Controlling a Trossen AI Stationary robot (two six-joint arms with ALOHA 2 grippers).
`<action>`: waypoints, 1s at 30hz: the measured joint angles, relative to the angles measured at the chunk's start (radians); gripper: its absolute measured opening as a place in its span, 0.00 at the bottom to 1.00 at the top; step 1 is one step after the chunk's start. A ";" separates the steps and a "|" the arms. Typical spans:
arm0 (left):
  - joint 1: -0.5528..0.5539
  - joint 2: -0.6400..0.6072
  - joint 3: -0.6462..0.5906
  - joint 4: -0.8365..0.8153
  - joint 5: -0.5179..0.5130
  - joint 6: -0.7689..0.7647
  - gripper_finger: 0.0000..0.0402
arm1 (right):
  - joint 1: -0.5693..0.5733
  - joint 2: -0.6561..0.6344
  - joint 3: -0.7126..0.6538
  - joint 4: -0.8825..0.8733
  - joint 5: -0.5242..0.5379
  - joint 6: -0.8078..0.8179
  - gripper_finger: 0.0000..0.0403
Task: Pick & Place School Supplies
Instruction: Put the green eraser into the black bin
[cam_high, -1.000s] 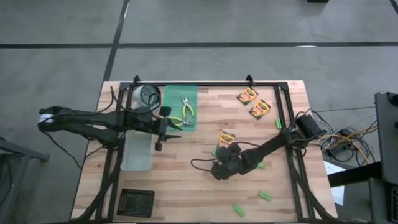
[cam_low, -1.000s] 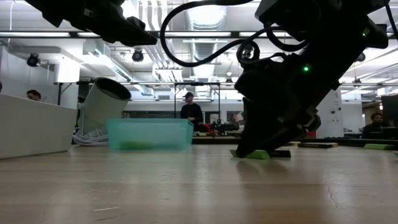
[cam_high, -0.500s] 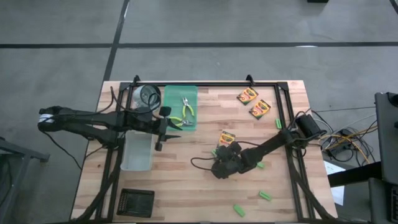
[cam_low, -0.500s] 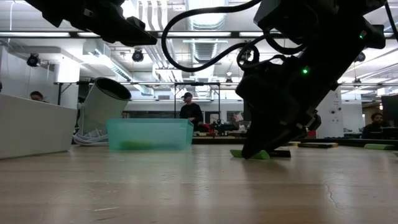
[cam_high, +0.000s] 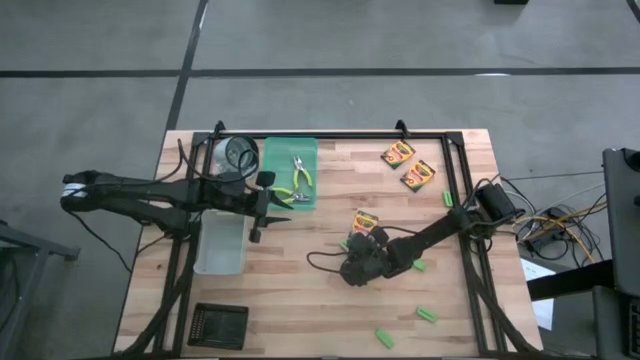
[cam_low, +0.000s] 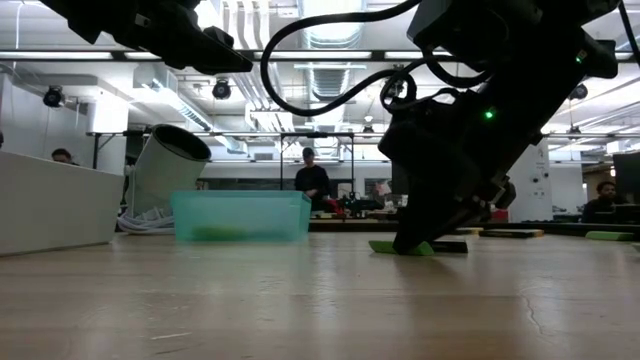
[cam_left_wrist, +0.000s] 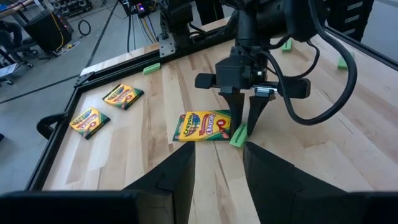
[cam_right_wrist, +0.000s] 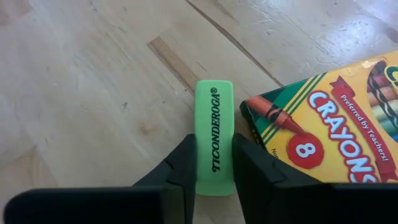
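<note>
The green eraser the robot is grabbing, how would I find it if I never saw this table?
Look at the middle of the wooden table, where the right gripper comes down. Beside the crayon box lying alone there, the green eraser sits between its fingers. It is the only eraser close beside a crayon box and pinched.

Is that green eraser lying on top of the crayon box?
No. The green eraser lies flat on the wooden table beside the crayon box, with the right gripper closed around it.

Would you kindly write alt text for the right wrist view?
The right gripper has its two dark fingers against both sides of a green Ticonderoga eraser lying on the wooden table. A Crayola crayon box lies close beside the eraser.
</note>
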 joint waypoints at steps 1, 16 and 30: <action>0.000 0.000 0.000 0.000 0.000 0.000 0.35 | 0.000 0.000 0.000 0.000 0.000 0.000 0.17; 0.001 0.000 0.000 0.000 0.000 0.000 0.35 | 0.001 -0.030 0.014 0.006 -0.025 -0.012 0.18; 0.000 0.000 0.000 0.000 0.000 0.000 0.35 | 0.006 -0.056 0.258 -0.119 -0.004 -0.446 0.18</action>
